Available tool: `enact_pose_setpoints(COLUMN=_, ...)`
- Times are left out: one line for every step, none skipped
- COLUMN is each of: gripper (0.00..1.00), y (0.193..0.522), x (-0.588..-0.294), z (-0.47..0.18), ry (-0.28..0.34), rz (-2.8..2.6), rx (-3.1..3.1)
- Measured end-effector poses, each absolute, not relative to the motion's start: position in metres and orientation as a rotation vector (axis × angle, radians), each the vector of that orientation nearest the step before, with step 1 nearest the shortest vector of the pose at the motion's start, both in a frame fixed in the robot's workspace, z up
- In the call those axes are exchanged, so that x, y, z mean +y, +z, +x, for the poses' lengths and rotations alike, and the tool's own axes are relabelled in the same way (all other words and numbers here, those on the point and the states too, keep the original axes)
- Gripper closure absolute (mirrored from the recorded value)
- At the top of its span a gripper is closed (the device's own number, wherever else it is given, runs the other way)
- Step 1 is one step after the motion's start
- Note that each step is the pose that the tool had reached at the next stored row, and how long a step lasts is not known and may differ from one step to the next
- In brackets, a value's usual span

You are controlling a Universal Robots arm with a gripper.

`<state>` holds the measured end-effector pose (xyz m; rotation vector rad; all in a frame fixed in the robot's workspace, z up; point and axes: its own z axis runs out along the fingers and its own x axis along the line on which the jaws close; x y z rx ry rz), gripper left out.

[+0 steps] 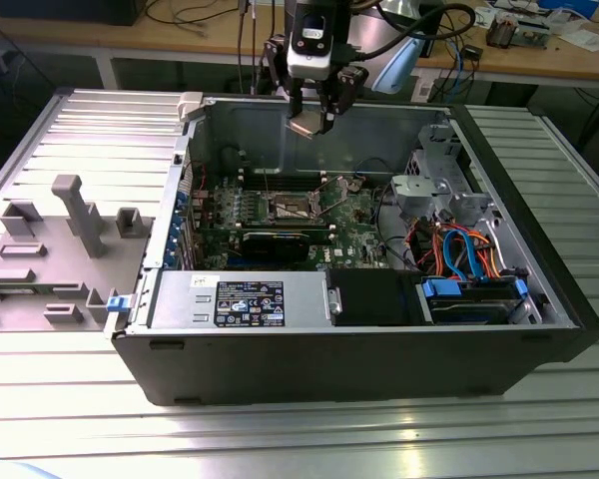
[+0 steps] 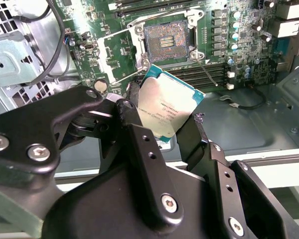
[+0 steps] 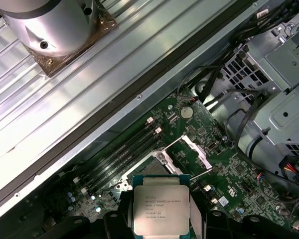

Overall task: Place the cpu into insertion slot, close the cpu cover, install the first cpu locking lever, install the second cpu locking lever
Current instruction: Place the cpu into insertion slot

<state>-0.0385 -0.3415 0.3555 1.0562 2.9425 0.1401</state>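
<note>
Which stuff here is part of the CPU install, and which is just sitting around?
In the job:
- cpu, clamped in the gripper
- insertion slot, empty
- cpu cover, open

Just lying about:
- coin battery
- power supply
- drive cables
- grey fixture block, outside the case

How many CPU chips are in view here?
1. The cpu is held by the gripper above the motherboard; the insertion slot is empty. Parts of the motherboard are hidden, so another could be unseen.
</note>
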Motion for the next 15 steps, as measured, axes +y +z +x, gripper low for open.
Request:
enact_pose_setpoints(gripper=0.46, y=0.3555, x=-0.3415, z=-0.0385, ry=0.140, rz=1.058, rx=2.942)
enact_pose_setpoints(gripper=0.46, y=0.3555, x=-0.3415, z=-0.0385, ry=0.140, rz=1.060, rx=2.941)
enact_pose_setpoints(gripper=0.46, y=0.3555, x=-0.3415, z=-0.0385, ry=0.140, rz=1.062, rx=2.940)
enact_pose_setpoints(gripper=0.46, y=0.3555, x=-0.3415, z=-0.0385, ry=0.140, rz=1.064, rx=2.939)
enact_pose_setpoints(gripper=0.46, y=0.3555, x=-0.3415, z=-0.0385, ry=0.140, rz=1.065, rx=2.939)
enact_pose_setpoints(gripper=0.46, y=0.3555, x=-0.3415, z=-0.0385, ry=0.140, rz=1.065, rx=2.939)
enact_pose_setpoints(gripper=0.46, y=0.3554, x=-0.3416, z=-0.0386, ry=0.140, rz=1.065, rx=2.939)
enact_pose_setpoints(gripper=0.46, y=0.3553, x=-0.3418, z=-0.0386, ry=0.140, rz=1.065, rx=2.939)
enact_pose_setpoints(gripper=0.46, y=0.3554, x=-0.3418, z=-0.0385, ry=0.140, rz=1.065, rx=2.939)
enact_pose_setpoints(gripper=0.46, y=0.3554, x=-0.3419, z=-0.0385, ry=0.140, rz=1.065, rx=2.939)
enact_pose_setpoints(gripper=0.46, y=0.3554, x=-0.3419, z=-0.0385, ry=0.140, rz=1.065, rx=2.939)
enact_pose_setpoints(gripper=0.46, y=0.3554, x=-0.3419, z=-0.0385, ry=0.140, rz=1.065, rx=2.939)
enact_pose_setpoints(gripper=0.46, y=0.3554, x=-0.3420, z=-0.0385, ry=0.140, rz=1.065, rx=2.939)
enact_pose_setpoints(gripper=0.46, y=0.3553, x=-0.3420, z=-0.0385, ry=0.140, rz=1.065, rx=2.939)
enact_pose_setpoints(gripper=0.46, y=0.3553, x=-0.3420, z=-0.0385, ry=0.140, rz=1.065, rx=2.939)
